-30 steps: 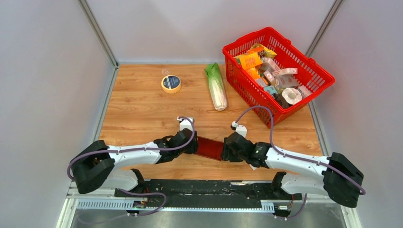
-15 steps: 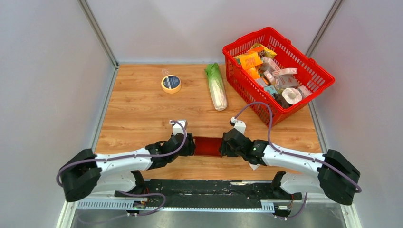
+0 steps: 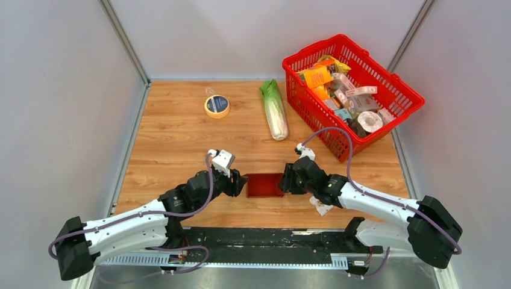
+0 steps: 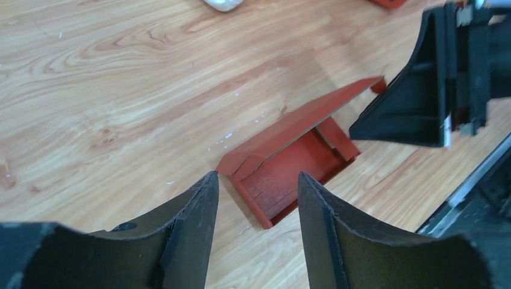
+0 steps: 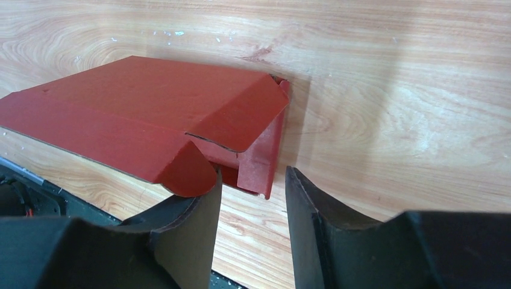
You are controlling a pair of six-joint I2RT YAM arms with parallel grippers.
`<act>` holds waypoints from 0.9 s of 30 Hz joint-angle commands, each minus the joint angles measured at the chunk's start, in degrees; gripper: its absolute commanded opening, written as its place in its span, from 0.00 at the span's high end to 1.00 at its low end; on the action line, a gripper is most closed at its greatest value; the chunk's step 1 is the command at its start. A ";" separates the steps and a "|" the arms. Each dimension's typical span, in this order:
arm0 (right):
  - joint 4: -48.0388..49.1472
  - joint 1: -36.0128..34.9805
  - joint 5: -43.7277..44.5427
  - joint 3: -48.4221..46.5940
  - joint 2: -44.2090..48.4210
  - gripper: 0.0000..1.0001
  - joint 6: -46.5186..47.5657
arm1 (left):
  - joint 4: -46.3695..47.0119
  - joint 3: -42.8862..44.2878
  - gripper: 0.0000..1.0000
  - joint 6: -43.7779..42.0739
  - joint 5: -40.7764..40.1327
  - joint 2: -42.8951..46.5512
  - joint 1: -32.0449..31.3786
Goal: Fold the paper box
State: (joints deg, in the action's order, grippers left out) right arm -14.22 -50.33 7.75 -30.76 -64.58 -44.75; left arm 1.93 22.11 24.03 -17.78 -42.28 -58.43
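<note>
The paper box (image 3: 264, 185) is a small dark-red cardboard tray lying on the wooden table between my two grippers. In the left wrist view the paper box (image 4: 289, 165) lies open side up, with one long flap raised and tilted over it. My left gripper (image 4: 256, 176) is open, its tips just short of the box's near end and holding nothing. The left gripper (image 3: 240, 183) sits at the box's left end, the right gripper (image 3: 284, 180) at its right end. My right gripper (image 5: 253, 171) is open; the box (image 5: 150, 114) has an end flap hanging just ahead of its fingertips, unpinched.
A red mesh basket (image 3: 398, 90) full of packets stands at the back right. A wrapped cabbage (image 3: 274, 111) and a roll of tape (image 3: 217, 106) lie farther back. A white scrap (image 3: 321, 208) lies under my right arm. A black rail (image 3: 259, 238) runs along the near edge.
My left gripper has opened, let go of the box's left end and drawn back a little. The box has turned square to the table edge. The right gripper has stayed at its end.
</note>
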 commanded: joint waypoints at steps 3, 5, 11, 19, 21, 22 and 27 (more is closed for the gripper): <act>3.32 0.49 -3.88 0.18 1.30 0.53 1.95 | 10.00 -1.72 0.40 -12.77 3.29 -4.81 0.08; 3.41 0.49 -3.79 0.27 0.95 0.54 1.95 | 10.98 -1.37 0.38 -14.79 2.67 -6.40 0.08; 3.67 0.58 -1.86 0.88 0.94 0.54 2.21 | 11.86 1.79 0.41 -14.98 -2.00 -12.38 0.51; 5.42 0.67 1.48 2.90 1.56 0.57 4.14 | 12.74 3.12 0.57 -13.05 0.64 -15.29 0.78; 7.00 0.84 2.18 3.34 1.30 0.58 4.50 | 12.40 3.12 0.60 -13.05 0.64 -15.20 0.78; 7.45 0.93 2.62 3.60 1.30 0.58 5.11 | 12.39 3.12 0.62 -13.05 0.64 -15.20 0.78; 11.65 0.93 2.63 4.31 -0.19 0.60 6.69 | 11.86 3.03 0.74 -12.69 0.90 -14.67 0.87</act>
State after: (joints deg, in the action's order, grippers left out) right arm -9.54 -49.67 8.88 -26.89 -64.34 -40.42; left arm 11.84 23.09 11.18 -17.65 -57.54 -57.80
